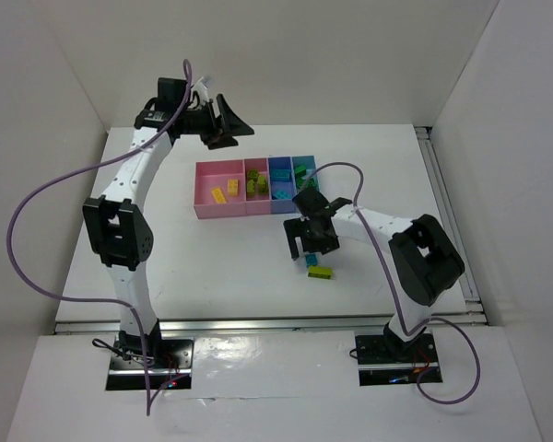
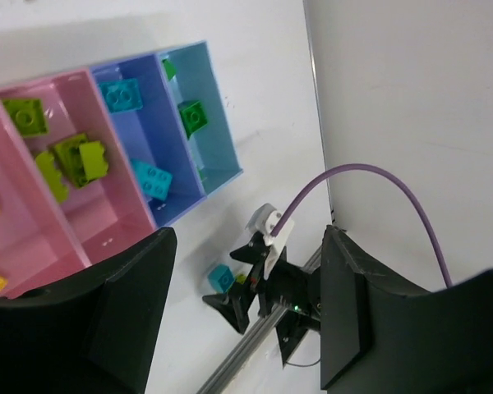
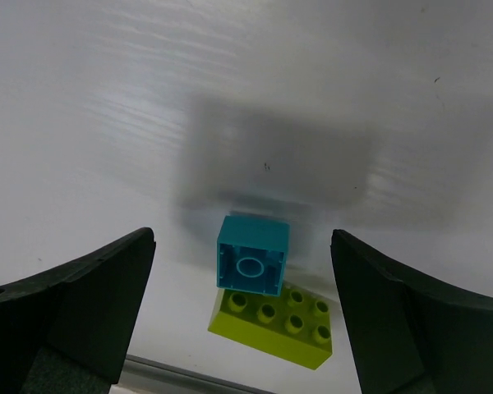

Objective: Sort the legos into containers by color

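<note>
A cyan brick lies with its hollow underside towards the right wrist camera, touching a lime brick on the white table. My right gripper is open and empty, hovering over them with a finger on each side. From above, the right gripper is just above the cyan brick and the lime brick. The row of containers holds yellow, lime, cyan and dark green bricks. My left gripper is open and empty, raised behind the bins.
In the left wrist view the pink bin, blue-violet bin and light blue bin show with their bricks, and the right gripper beside the cyan brick. White walls enclose the table; a metal rail runs along its right edge.
</note>
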{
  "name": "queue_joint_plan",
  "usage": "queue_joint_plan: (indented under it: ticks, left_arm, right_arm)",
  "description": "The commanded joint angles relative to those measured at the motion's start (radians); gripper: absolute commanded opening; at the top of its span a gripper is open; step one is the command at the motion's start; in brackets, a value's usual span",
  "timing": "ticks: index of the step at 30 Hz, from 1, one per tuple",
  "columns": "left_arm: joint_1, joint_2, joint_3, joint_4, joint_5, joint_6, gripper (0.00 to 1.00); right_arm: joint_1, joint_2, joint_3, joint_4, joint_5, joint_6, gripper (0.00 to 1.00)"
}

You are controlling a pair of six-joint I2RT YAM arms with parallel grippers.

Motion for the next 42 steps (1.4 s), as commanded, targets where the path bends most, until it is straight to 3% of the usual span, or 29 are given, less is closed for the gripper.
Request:
queue_joint_plan:
  ticks: [1,5,6,9,10,14,21,29,31,33,34,37,39,42]
  left_arm:
    - [0.009,-0.056,-0.075,-0.022,0.037,0.042,0.72]
    - [0.018,-0.090,-0.128,-0.022,0.028,0.062,0.72]
    - [0.018,-0.090,-0.128,-0.022,0.028,0.062,0.72]
    - [0.027,-0.090,-0.128,-0.022,0.058,0.062,0.72]
    - [0.027,-0.090,-0.128,-0.022,0.058,0.062,0.72]
    - [0.036,-0.090,-0.128,-0.022,0.058,0.062,0.72]
    - [0.055,-0.108,-0.159,-0.043,0.063,0.080,0.72]
    - [0.098,-0.174,-0.256,-0.044,0.025,0.099,0.72]
    - [0.098,-0.174,-0.265,-0.053,0.034,0.108,0.72]
    - [0.098,-0.174,-0.265,-0.053,0.034,0.108,0.72]
    - [0.098,-0.183,-0.276,-0.062,0.034,0.117,0.72]
    - [0.098,-0.183,-0.288,-0.062,0.035,0.117,0.72]
    - [0.098,-0.194,-0.300,-0.062,0.046,0.108,0.72]
    - [0.098,-0.194,-0.309,-0.062,0.037,0.117,0.72]
  right_arm:
    - [0.021,0.015,-0.019,-0.021,0.047,0.034,0.93]
    - [0.040,0.015,-0.031,0.000,0.058,0.043,0.75]
    - [0.040,0.015,-0.043,0.010,0.058,0.043,0.66]
    - [0.040,0.015,-0.034,0.010,0.058,0.053,0.50]
    - [0.040,0.015,-0.034,0.010,0.058,0.053,0.37]
    - [0.040,0.005,0.050,-0.022,0.104,0.053,0.23]
    - [0.019,0.054,0.329,-0.056,0.194,-0.015,0.23]
    - [-0.081,0.294,0.674,-0.013,0.159,-0.110,0.27]
    - [-0.090,0.346,0.769,-0.013,0.148,-0.121,0.35]
    - [-0.090,0.414,0.829,-0.022,0.137,-0.131,0.57]
    - [-0.090,0.425,0.868,-0.013,0.128,-0.141,0.61]
    - [-0.090,0.408,0.865,-0.002,0.156,-0.141,0.76]
    - [-0.090,0.330,0.810,0.033,0.188,-0.131,0.76]
    - [-0.090,0.170,0.609,0.074,0.225,-0.107,0.66]
